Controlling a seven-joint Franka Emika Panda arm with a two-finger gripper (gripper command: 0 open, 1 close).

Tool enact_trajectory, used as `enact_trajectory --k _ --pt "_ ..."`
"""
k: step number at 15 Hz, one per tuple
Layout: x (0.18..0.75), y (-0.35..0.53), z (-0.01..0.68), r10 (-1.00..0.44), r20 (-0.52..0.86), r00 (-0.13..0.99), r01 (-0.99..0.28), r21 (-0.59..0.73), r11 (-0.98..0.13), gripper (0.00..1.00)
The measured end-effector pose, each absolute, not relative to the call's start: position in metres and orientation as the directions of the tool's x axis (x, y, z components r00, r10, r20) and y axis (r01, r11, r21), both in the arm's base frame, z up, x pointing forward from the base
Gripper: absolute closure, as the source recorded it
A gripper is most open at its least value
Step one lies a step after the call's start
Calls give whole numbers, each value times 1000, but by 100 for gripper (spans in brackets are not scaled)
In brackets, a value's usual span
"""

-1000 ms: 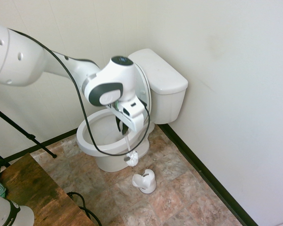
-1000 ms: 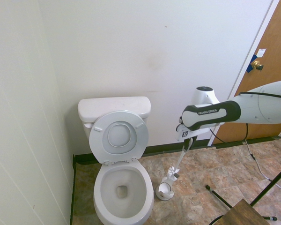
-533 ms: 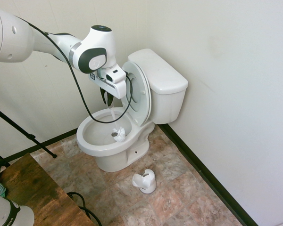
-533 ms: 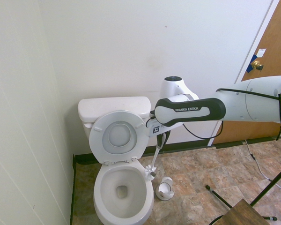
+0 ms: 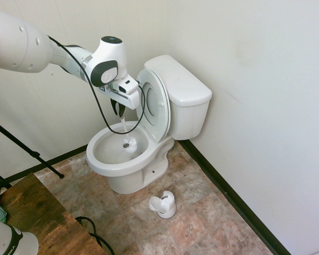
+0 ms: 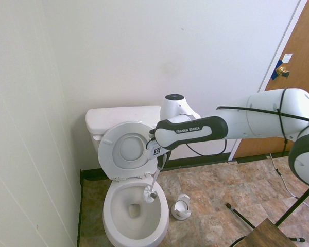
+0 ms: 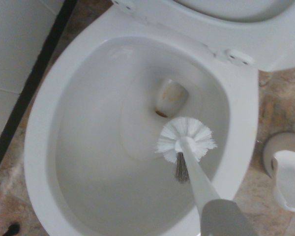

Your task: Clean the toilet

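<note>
A brown wooden table (image 5: pixel 34 215) fills the bottom left corner of the first exterior view, on a mottled brown tile floor (image 5: pixel 202 212). The white Franka arm reaches in from the left there, its two-finger gripper (image 5: pixel 120 110) pointing straight down and clenched on the handle of a white plastic toilet brush with a round bristle head (image 5: pixel 129 144). The brush hangs with its head inside the bowl, above the pale inner surface — whether the bristles touch the ceramic cannot be told.

The large glossy white ceramic toilet (image 5: pixel 128 175) stands in the corner of the room, its boxy tank against the back wall and its oval bowl facing out over the floor. The lid and ring seat are raised upright against the tank. In the wrist view the brush head sits just beside the drain opening, toward the side of the bowl nearest the holder.

Right of the bowl's foot, on the floor, stands a small white plastic brush holder (image 5: pixel 163 204) — apart from the toilet and with nothing in it. In the second exterior view a brown wooden door with a brass knob (image 6: pixel 298 77) stands at the right edge.
</note>
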State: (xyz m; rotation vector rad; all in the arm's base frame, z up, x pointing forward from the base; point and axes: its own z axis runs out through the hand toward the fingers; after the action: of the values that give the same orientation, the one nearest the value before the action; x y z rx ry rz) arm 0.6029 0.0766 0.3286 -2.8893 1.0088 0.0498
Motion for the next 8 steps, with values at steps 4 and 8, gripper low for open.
enact_trajectory --k 4,8 --pt "628 78 278 -569 -88 818 -575 -89 -813 100" --pt "633 109 267 -539 -87 838 -545 -110 -831 100"
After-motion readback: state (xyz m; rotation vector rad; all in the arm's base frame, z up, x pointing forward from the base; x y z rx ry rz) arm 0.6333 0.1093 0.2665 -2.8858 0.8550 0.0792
